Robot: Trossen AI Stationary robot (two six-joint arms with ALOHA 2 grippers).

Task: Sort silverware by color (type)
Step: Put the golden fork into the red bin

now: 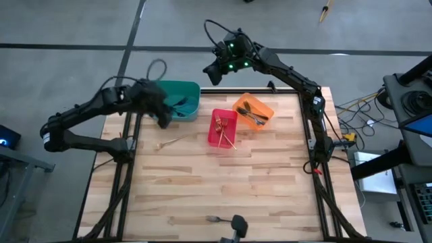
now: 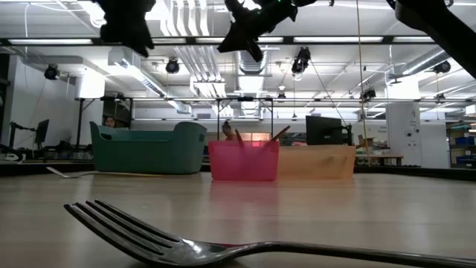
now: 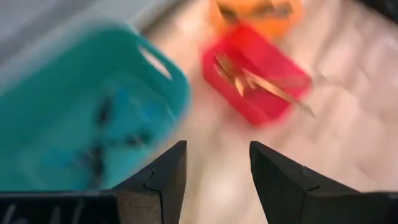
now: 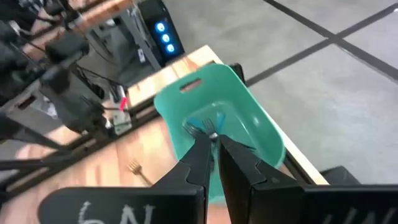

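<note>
Gold forks (image 1: 225, 129) fill the red bin (image 1: 221, 128), silver the orange (image 1: 254, 109), blue-handled the teal (image 1: 181, 99), while one gold fork (image 1: 174, 141) and a silver fork (image 1: 214, 219) lie unsorted on the counter (image 1: 223, 182); left gripper (image 1: 162, 119) hangs beside the teal bin with jaws apart and empty, right gripper (image 1: 211, 73) aloft, jaws closed on nothing.

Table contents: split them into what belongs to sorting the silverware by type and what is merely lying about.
Part of the job:
- gold fork loose on the wood
- silver fork at the near edge
- gold forks in the red bin
- dark forks in the orange bin
- blue-handled forks in the teal bin

Just lying about:
- cables off the table's right side
</note>
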